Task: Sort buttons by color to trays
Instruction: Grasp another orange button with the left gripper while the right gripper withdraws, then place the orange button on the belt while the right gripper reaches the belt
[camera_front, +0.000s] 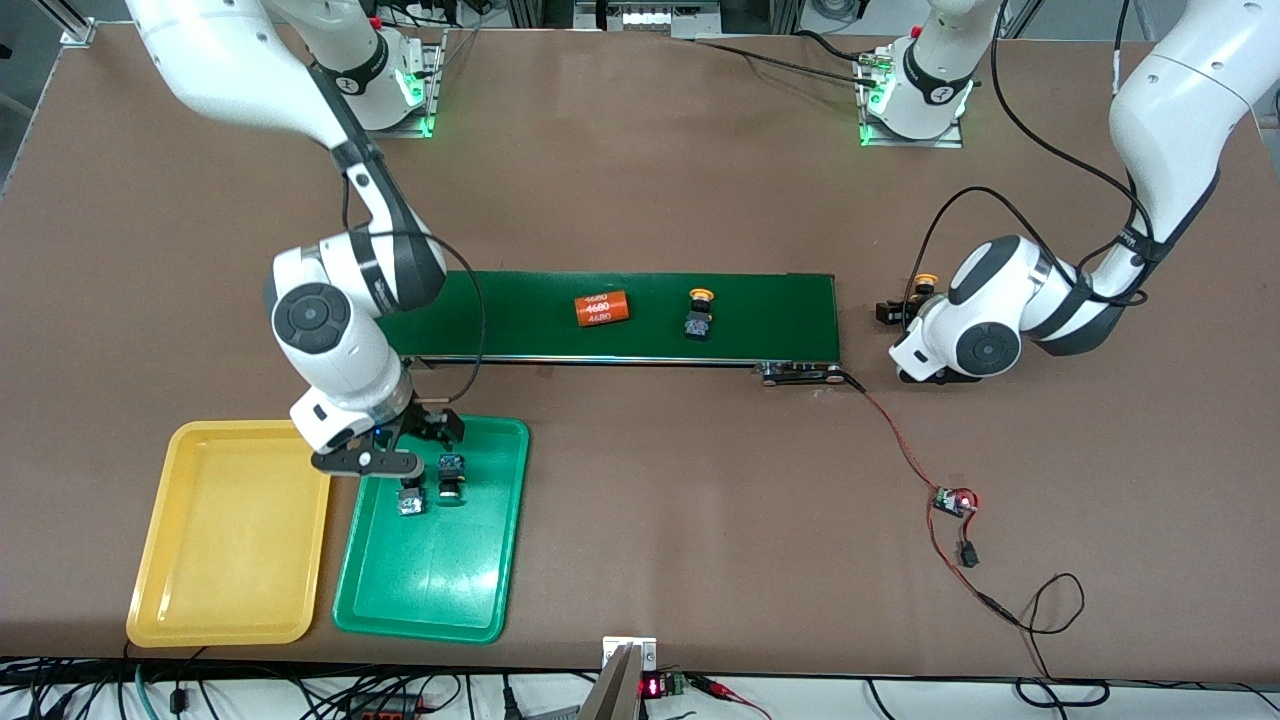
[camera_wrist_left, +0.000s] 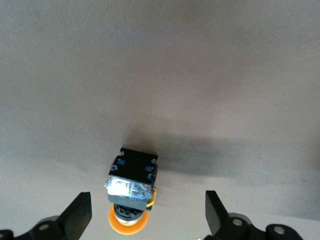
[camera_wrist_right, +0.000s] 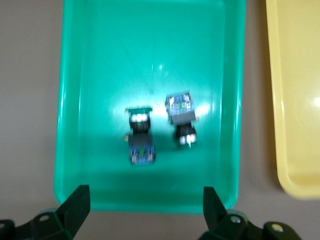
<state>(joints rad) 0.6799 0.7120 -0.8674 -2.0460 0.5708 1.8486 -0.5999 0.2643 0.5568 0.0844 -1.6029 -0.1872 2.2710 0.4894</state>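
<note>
Right gripper (camera_front: 425, 470) over green tray (camera_front: 480, 600), fingers spread, empty | two green buttons (camera_wrist_right: 160, 127) lay in that tray | left gripper (camera_wrist_left: 147, 220) fingers spread around yellow button (camera_wrist_left: 131, 187) on surface | another yellow button (camera_front: 699, 312) on belt (camera_front: 780, 310) | yellow tray (camera_front: 180, 610) unfilled | risk: tipped button slips when pinched.

two buttons (camera_wrist_right: 141, 137) (camera_wrist_right: 181, 117) in green tray (camera_wrist_right: 100, 60)

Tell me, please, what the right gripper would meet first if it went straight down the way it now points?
Probably the green tray. The right gripper hangs open over the tray's end nearest the conveyor belt, pointing down. The two green-capped buttons lie just ahead of its fingers, so a fingertip might clip one; depth is unclear.
</note>
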